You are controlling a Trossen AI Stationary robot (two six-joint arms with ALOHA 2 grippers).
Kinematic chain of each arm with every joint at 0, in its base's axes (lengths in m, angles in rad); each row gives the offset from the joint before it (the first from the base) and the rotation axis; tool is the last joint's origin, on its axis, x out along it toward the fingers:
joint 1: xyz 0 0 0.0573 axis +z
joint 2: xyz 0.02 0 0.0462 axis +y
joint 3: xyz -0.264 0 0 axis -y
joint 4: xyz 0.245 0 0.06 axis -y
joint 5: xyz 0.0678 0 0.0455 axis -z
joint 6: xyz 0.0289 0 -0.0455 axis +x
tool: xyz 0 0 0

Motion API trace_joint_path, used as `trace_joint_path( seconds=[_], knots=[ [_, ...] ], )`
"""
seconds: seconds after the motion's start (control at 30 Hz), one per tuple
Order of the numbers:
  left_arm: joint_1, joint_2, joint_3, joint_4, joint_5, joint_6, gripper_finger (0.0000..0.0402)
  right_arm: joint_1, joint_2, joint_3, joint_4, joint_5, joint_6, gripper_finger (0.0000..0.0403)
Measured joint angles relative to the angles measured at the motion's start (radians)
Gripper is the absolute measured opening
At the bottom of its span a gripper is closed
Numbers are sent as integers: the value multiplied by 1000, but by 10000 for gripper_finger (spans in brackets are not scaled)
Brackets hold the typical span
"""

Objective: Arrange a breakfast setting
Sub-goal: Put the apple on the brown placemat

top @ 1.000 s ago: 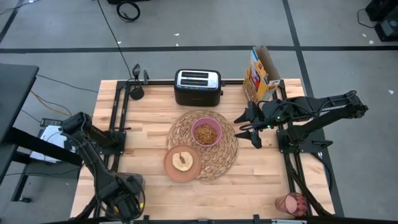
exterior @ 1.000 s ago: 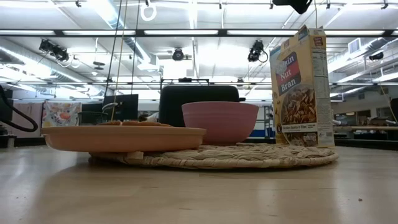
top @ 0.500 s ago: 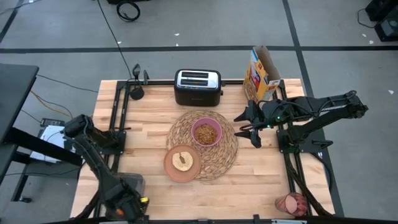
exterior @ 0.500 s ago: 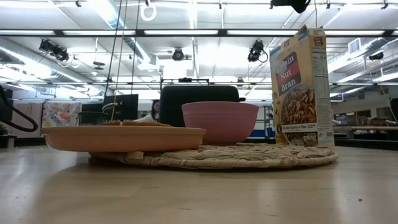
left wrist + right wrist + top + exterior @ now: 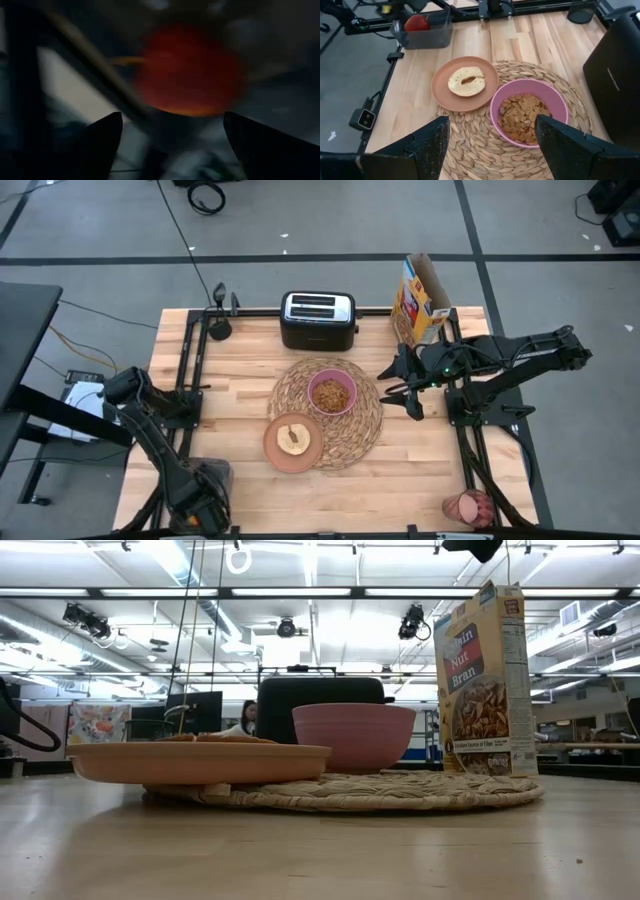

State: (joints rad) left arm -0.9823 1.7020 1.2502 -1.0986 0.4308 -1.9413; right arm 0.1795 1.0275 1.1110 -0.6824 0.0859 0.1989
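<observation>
The woven placemat (image 5: 365,435) lies mid-table. The pink bowl (image 5: 316,380), filled with cereal, stands on it. The salmon plate (image 5: 272,442), with a bagel, overlaps the mat's near left edge. The red apple (image 5: 417,22) lies in a clear bin (image 5: 422,35) at the table's near left corner. My left gripper (image 5: 200,502) is over that bin, open, and the apple (image 5: 187,70) shows blurred just ahead of its fingers. My right gripper (image 5: 402,387) hovers open at the mat's right edge. The pink tumbler (image 5: 468,507) is at the near right corner. The spoon stands in the black holder at the far left corner.
The black toaster (image 5: 318,320) stands behind the mat and the yellow cereal box (image 5: 420,300) at the far right. Arm frames run along both side edges of the table. A person (image 5: 247,718) shows in the room beyond.
My left arm has shifted a little over the bin at the near left corner, its elbow going slightly toward the near edge. The setting on the mat has kept still.
</observation>
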Motion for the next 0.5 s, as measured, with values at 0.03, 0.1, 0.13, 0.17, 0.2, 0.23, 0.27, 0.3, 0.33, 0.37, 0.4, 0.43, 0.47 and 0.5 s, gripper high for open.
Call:
trace_joint_path(
  seconds=[0.03, 0.1, 0.13, 0.17, 0.2, 0.23, 0.27, 0.3, 0.33, 0.37, 0.4, 0.43, 0.47, 0.5],
  knots=[
    [-6, 0, -24, -12, 23, 38, 352, 0, 0, 0, -2, -1, 0, 295],
    [-9, 1, -58, -4, 52, 120, 352, 0, 0, 0, -9, -1, 2, 295],
    [-7, 1, -70, -3, 60, 159, 352, 0, 0, 0, -11, -1, 4, 295],
    [-4, 0, -82, -3, 66, 195, 352, 0, 0, 0, -15, -2, 7, 295],
    [0, 0, -91, -5, 68, 232, 352, 0, 0, 0, -20, -6, 7, 295],
    [6, -1, -100, 0, 71, 263, 352, 0, 0, 0, -27, -8, 7, 295],
    [15, -2, -107, 1, 72, 290, 352, 0, 0, 0, -29, -9, 10, 295],
    [29, -3, -112, -3, 70, 309, 352, 0, 0, 0, -28, -9, 16, 295],
    [43, -3, -113, -14, 58, 328, 352, 0, 0, 0, -28, -9, 25, 295],
    [58, -5, -112, -20, 40, 343, 352, 0, 0, 0, -28, -9, 33, 295],
    [75, -11, -113, -24, 18, 359, 352, 0, 0, 0, -28, -9, 37, 295],
    [95, -17, -113, -29, -12, 376, 352, 0, 0, 0, -28, -9, 37, 295],
    [115, -23, -116, -35, -44, 382, 352, 0, 0, 0, -28, -9, 37, 295],
    [134, -28, -119, -48, -68, 383, 352, 0, 0, 0, -28, -9, 36, 295]
  ],
)
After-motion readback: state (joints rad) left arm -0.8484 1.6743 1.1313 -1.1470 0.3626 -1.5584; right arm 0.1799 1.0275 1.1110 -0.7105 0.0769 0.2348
